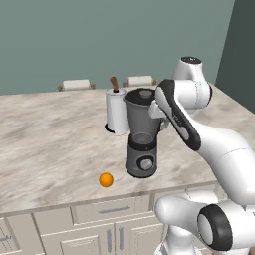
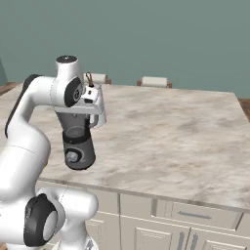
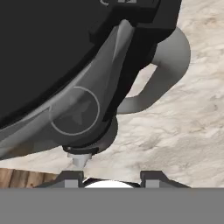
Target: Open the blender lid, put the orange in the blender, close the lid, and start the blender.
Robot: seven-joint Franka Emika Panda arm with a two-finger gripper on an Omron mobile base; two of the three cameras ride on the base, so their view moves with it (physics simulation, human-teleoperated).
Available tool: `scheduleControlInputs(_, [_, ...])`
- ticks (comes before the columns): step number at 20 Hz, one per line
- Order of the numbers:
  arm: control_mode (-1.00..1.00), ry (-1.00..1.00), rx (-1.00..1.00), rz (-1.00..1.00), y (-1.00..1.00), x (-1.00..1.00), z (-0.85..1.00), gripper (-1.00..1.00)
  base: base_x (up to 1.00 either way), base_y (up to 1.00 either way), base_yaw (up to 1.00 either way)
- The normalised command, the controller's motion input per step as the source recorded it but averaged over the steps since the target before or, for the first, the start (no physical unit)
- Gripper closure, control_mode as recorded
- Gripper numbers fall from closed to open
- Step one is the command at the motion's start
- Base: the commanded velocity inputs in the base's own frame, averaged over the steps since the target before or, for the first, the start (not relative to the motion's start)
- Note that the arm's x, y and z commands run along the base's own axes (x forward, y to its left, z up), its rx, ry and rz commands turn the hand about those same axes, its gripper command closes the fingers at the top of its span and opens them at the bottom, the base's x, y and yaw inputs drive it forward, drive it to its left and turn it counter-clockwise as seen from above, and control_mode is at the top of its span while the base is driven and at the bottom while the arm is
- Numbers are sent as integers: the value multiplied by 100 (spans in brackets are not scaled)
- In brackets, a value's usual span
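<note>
The blender (image 1: 142, 144) stands near the counter's front edge, its dark grey base and silver knob facing me. On the jar's rim sits the blender lid (image 1: 145, 93), which also fills the upper left of the hand view as a black disc (image 3: 48, 52). My gripper (image 1: 155, 111) hangs at the rim's right side, just above the jar handle (image 3: 168, 65). It is open, and something white shows between its fingertips (image 3: 72, 177). Left of the blender's base, the orange (image 1: 106, 180) lies on the counter.
A white paper-towel roll (image 1: 117, 115) with a brown-tipped post stands just behind and left of the blender. The marble counter (image 1: 45, 144) stretches wide to the left and back. Two chair backs (image 1: 76, 84) show past its far edge. Cabinet drawers run below the front edge.
</note>
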Motion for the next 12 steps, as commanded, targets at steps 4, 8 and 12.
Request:
scheduleControlInputs(4, [-100, -8, 0, -4, 10, -16, 0, -100, 0, 0, 0])
scheduleControlInputs(8, [-100, -22, 0, -20, 38, -38, 74, -100, 0, 0, 0])
scheduleControlInputs(12, [-100, -14, 0, -10, 23, -24, 100, -100, 0, 0, 0])
